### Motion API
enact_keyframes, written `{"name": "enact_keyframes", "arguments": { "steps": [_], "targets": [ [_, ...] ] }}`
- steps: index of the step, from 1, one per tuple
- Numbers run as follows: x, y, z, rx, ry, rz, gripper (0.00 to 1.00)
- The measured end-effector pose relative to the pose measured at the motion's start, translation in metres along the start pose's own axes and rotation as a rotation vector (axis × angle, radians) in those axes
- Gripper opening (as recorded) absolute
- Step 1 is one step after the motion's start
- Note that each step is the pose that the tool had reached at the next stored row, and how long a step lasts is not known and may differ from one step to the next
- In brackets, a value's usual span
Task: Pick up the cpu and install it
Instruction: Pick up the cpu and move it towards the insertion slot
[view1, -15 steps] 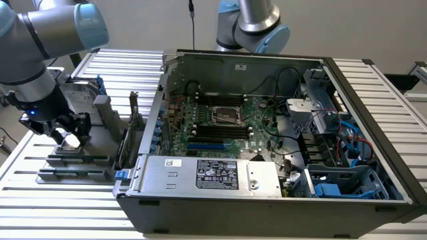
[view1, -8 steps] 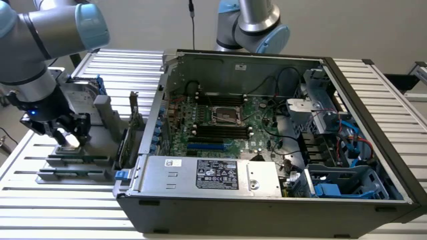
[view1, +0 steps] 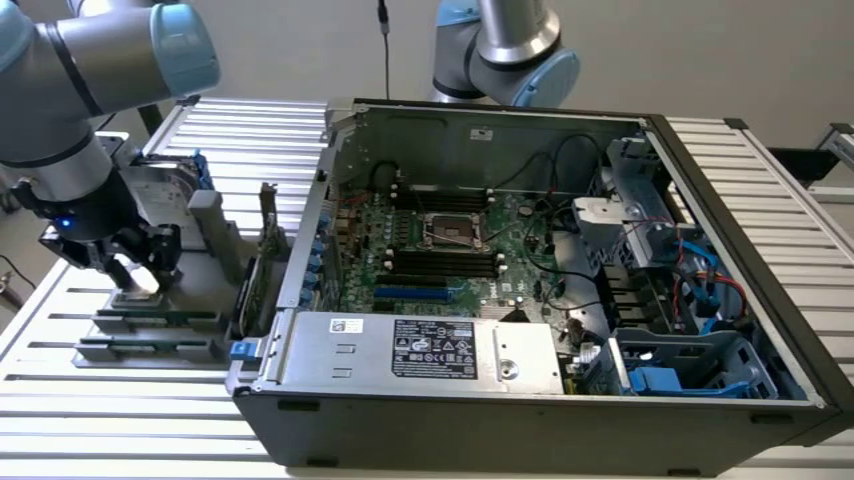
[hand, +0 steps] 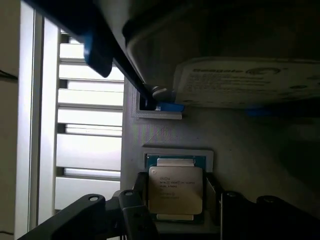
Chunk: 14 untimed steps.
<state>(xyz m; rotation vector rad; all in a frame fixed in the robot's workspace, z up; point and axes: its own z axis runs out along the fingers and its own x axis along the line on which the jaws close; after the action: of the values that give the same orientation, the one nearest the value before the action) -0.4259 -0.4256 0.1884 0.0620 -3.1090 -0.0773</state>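
- The slatted bench carries the open computer case. The parts holder stands beside the case at the exterior view's left. The work is there, well apart from the motherboard's socket.
- The hard drive rests in the same holder, near the spot being worked. I judge the grasp is best kept compact, so that nothing brushes the drive.
- The tool hangs low over the holder. Its fingers sit against two opposite sides of the chip, pinching it as far as the wrist view tells.
- The cpu lies flat in its square nest in the holder, metal plate up. A good grip here would be centred on the edges and square to the chip, with both fingers bearing evenly and gently. A skewed pinch could tip the chip or jam it against the nest's wall.
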Motion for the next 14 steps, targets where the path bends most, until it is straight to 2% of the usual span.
{"name": "enact_keyframes", "arguments": {
  "steps": [5, 14],
  "targets": [
    [0.000, 0.0008, -0.0134, -0.0001, 0.0017, 0.000, 0.55],
    [0.001, 0.0030, -0.0528, 0.0007, 0.0029, 0.000, 0.55]
  ]
}}
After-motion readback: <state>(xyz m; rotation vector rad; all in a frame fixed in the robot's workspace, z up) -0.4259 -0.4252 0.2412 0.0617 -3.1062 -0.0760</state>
